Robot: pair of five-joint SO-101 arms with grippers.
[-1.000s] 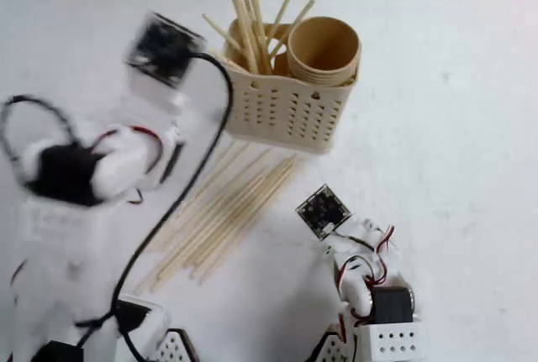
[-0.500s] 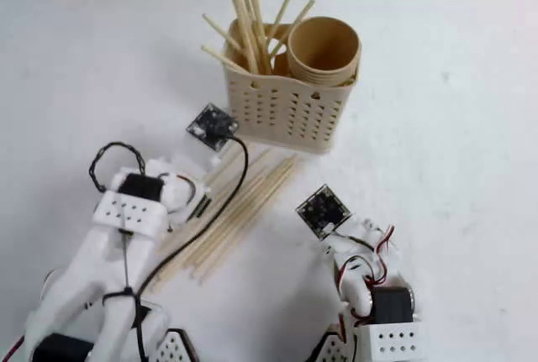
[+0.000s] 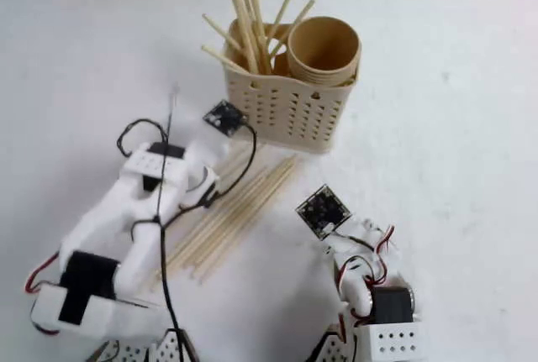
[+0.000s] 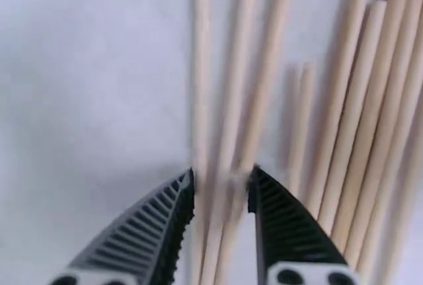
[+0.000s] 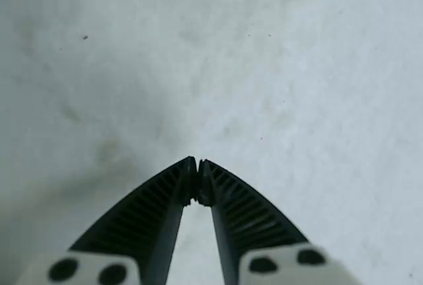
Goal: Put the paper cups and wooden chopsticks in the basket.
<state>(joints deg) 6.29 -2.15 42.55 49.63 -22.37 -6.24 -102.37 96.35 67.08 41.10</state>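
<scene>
Your left claw has dropped onto the loose chopsticks at centre frame, jaws apart astride three, so the next grab looks ready. Your right claw sits pinched together, empty. The cups are already in the basket.

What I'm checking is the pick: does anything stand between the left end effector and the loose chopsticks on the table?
Nothing visible does. The left end effector is right at the chopsticks, open and straddling a few of them where they lie on the table.
</scene>
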